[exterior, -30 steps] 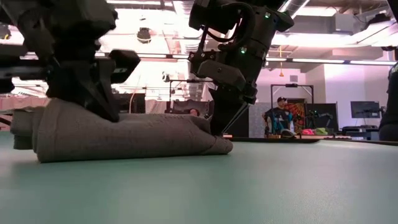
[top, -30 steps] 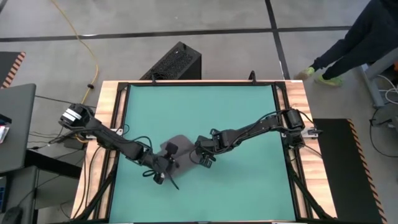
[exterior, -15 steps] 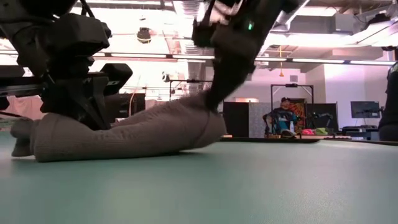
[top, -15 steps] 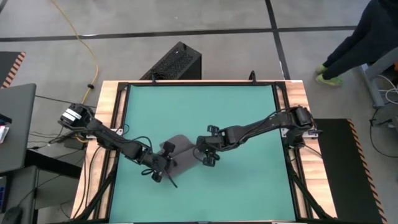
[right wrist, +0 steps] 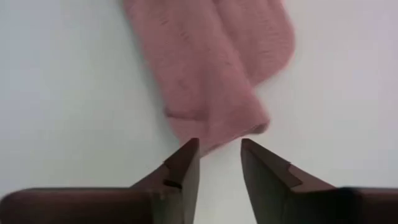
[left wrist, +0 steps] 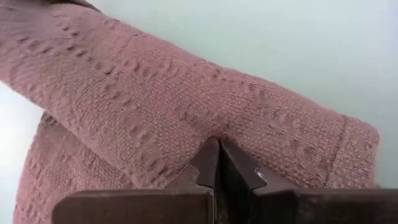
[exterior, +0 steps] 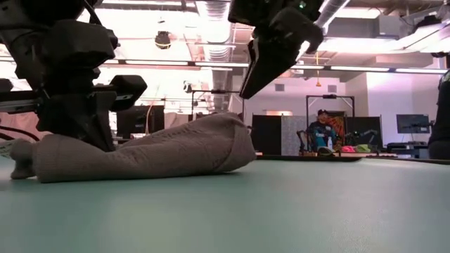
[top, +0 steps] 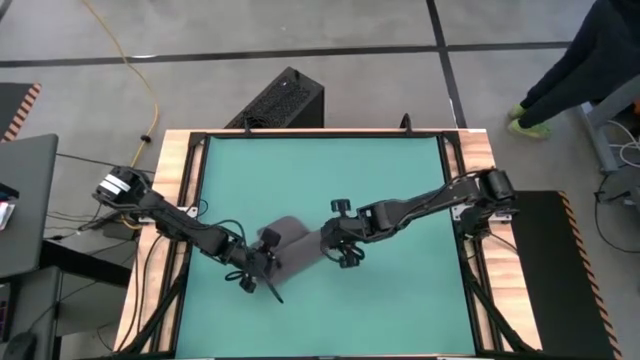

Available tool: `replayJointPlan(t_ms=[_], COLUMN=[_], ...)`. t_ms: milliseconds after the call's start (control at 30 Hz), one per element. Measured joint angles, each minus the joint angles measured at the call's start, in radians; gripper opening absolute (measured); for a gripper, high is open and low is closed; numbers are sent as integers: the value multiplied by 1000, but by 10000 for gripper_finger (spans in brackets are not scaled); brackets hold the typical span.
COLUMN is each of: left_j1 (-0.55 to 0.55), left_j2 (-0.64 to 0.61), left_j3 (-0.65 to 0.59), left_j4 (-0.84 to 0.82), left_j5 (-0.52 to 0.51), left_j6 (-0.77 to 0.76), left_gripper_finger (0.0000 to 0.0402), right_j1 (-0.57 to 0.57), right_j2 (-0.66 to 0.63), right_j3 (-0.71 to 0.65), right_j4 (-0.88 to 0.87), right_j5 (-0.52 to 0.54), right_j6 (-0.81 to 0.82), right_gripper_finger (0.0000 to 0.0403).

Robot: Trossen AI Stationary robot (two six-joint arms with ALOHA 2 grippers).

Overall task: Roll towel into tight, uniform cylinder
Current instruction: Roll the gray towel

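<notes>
Towel (top: 295, 246): left end effector (top: 262, 268) pinched on it; right end effector (top: 333, 247) parted, empty. I expect unrolling at the freed end.

Towel (top: 296, 247) lies on the mat (top: 400, 180), between left hand (top: 262, 272) and right hand (top: 338, 250)

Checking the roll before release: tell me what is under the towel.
The towel lies rolled on the teal mat, with the shut left pincer pressing its top. Whatever sits beneath or inside the roll is covered.
</notes>
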Motion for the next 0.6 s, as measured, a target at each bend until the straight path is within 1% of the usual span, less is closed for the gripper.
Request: replayJointPlan(t_ms=[100,200,300,367,467,533,600], left_j1=[0,0,-5,-13,-20,-22,-22], left_j2=[-2,-2,-2,-2,-3,-2,-2], left_j3=[1,1,2,2,2,2,2], left_j4=[-37,-47,-59,-87,-119,-123,-124], left_j5=[20,24,29,31,31,30,30], left_j6=[18,26,77,131,191,200,198], left_gripper_finger=[0,0,0,0,0,0,0], right_j1=[9,13,36,61,98,119,134], right_j2=[6,9,10,27,78,121,166], right_j3=[0,0,1,1,1,1,0], right_j4=[14,74,125,111,74,81,110], right_j5=[-54,-93,-154,-158,-101,-49,33], right_j6=[-24,-73,-215,-362,-605,-764,-843], right_gripper_finger=[152,165,166,166,168,171,176])
